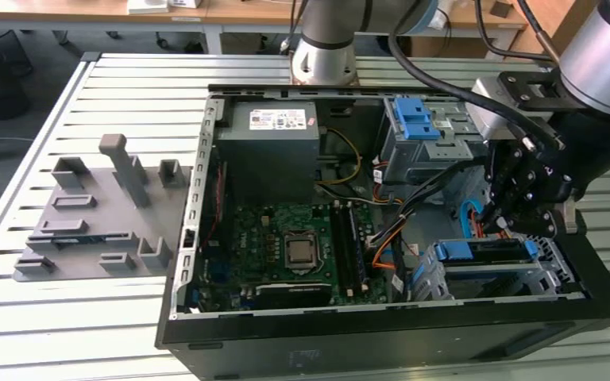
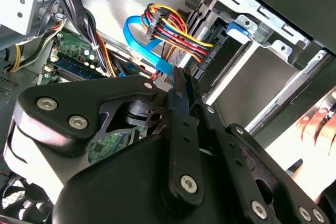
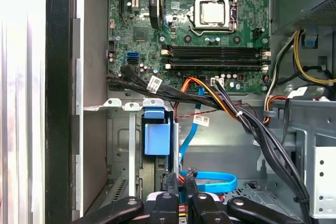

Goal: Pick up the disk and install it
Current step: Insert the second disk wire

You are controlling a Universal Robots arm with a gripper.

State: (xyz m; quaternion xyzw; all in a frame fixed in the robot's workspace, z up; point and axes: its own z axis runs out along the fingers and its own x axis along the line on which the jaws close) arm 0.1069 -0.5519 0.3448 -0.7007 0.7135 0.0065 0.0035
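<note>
In the second wrist view, the gripper (image 2: 181, 85) hovers just beside a blue cable (image 2: 144, 45) and multicoloured wires (image 2: 176, 35).

One disk (image 1: 482, 252), one computer case (image 1: 390, 333), perhaps four memory slots (image 3: 215, 59).

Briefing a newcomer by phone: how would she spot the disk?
Start at the open black computer case on the slatted table. In its near corner at the exterior view's right, below the gripper, the disk lies in a metal bay. It is flat with a blue end handle, unlike the blue latch atop the cage behind.
</note>
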